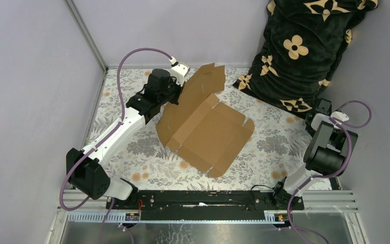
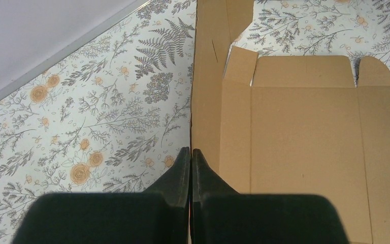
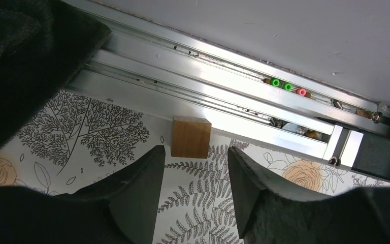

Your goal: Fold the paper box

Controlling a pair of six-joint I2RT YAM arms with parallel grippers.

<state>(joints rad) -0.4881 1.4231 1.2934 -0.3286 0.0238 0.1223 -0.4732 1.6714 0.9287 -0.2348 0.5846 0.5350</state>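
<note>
On floral cloth (image 1: 132,147), plain paper box (image 1: 208,133)

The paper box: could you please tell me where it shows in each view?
Top external: paper box at centre, one panel raised at the left gripper.
Left wrist: right half, its left edge between that gripper's tips.
Right wrist: not in it.
Shared landmark: the floral tablecloth.
</note>
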